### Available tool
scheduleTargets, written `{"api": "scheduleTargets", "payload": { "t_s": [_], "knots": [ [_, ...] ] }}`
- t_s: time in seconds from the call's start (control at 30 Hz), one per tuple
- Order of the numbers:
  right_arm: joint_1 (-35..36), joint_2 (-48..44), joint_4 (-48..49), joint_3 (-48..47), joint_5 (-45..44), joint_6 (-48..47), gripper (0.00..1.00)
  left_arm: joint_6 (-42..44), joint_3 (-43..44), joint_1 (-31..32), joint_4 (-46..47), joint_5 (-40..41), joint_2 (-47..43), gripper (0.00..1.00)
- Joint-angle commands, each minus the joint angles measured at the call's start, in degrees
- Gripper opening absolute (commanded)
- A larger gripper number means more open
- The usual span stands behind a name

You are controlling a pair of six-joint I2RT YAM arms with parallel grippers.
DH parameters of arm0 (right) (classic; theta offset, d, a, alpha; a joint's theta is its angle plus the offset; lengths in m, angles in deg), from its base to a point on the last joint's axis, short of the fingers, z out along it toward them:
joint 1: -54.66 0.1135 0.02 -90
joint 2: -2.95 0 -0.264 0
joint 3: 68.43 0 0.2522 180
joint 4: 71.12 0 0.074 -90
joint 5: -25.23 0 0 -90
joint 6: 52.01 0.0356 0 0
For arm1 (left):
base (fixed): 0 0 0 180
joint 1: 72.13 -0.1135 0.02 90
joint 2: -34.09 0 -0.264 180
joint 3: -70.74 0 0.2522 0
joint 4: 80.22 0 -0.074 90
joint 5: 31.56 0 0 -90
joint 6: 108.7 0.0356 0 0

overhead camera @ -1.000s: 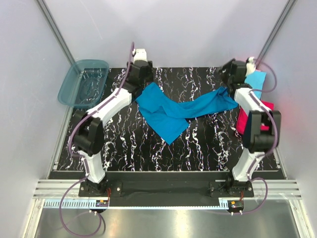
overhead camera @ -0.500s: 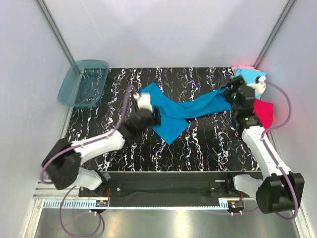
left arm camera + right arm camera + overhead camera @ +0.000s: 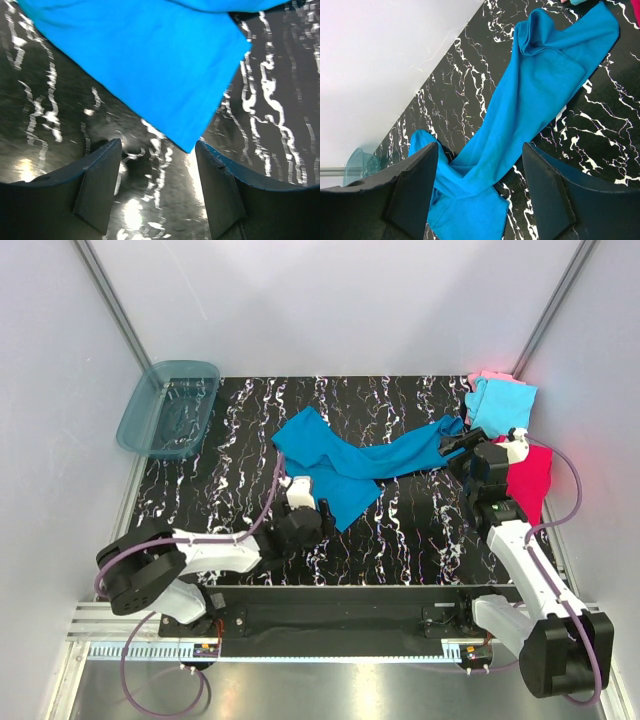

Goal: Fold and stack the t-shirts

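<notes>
On the black marble-veined table (image 3: 400,530), pale walls (image 3: 330,300) around | teal-blue t-shirt (image 3: 340,465) sprawled rumpled | I see left gripper (image 3: 158,145) spread, empty | right gripper (image 3: 480,146) spread, empty

**One overhead view, two wrist views**

The top camera looks down from above and behind the arm bases, taking in the whole table (image 3: 400,530). The left wrist camera sits low and close, with a corner of the teal-blue t-shirt (image 3: 140,65) just beyond the left fingers (image 3: 95,185). The right wrist camera stands farther back, and the same shirt stretches away past the right fingers (image 3: 410,190).
</notes>
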Motion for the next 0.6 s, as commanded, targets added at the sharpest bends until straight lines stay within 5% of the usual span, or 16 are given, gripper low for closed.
{"api": "scheduleTargets", "payload": {
  "t_s": [0.0, 0.57],
  "knots": [
    [0.4, -0.5, 2.9, 0.6, -0.8, 0.9, 0.74, -4.4, -0.8, 1.7, 6.2, 3.5, 2.0, 0.65],
    [0.1, -0.1, 3.0, 1.6, -0.6, 1.5, 0.75, -9.5, 3.8, 4.9, 10.1, 1.9, 15.7, 0.64]
  ]
}}
